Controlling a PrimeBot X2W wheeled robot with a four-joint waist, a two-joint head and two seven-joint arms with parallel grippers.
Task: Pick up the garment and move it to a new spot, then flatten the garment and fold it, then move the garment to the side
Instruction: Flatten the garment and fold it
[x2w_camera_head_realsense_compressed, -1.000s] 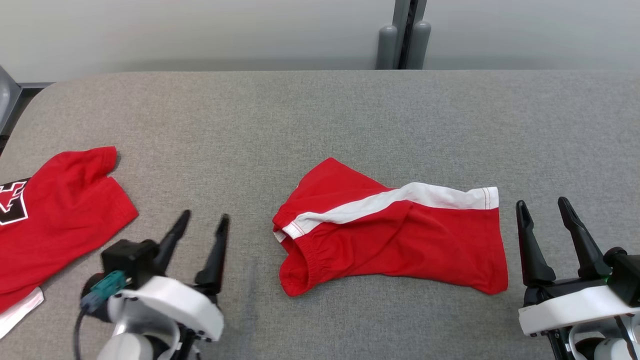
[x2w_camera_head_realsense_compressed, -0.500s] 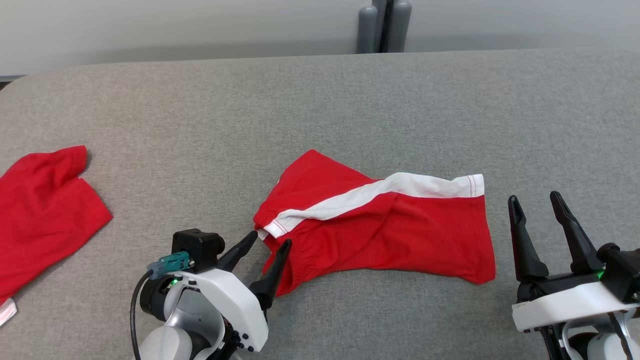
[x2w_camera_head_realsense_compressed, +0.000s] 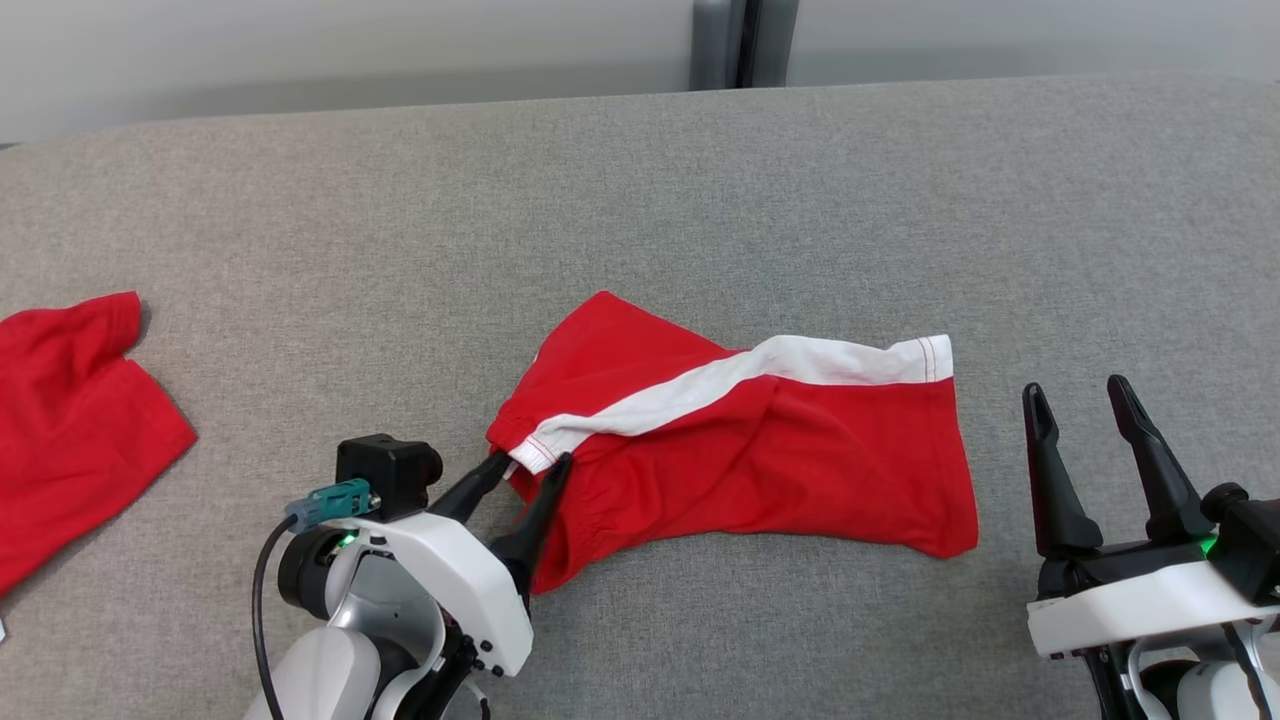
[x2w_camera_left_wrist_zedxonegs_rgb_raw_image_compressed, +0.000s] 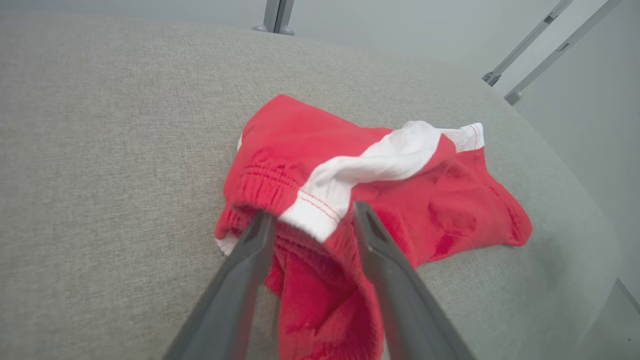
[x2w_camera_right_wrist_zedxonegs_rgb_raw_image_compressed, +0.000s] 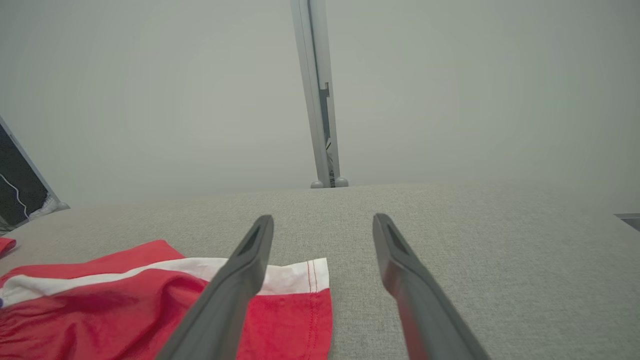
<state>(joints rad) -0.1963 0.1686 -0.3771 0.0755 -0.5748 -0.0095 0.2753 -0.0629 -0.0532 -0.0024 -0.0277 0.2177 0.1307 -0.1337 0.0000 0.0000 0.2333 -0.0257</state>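
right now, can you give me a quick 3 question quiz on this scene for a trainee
1. True or false: the left gripper has its open fingers either side of the waistband end of the red shorts.
2. The right gripper is: A) clamped on the shorts' hem; B) open, beside the hem end, apart from the cloth; C) shut, on top of the shorts.
3. What lies at the left edge of the grey table?
Key: 1 true; 2 B; 3 a second red garment.
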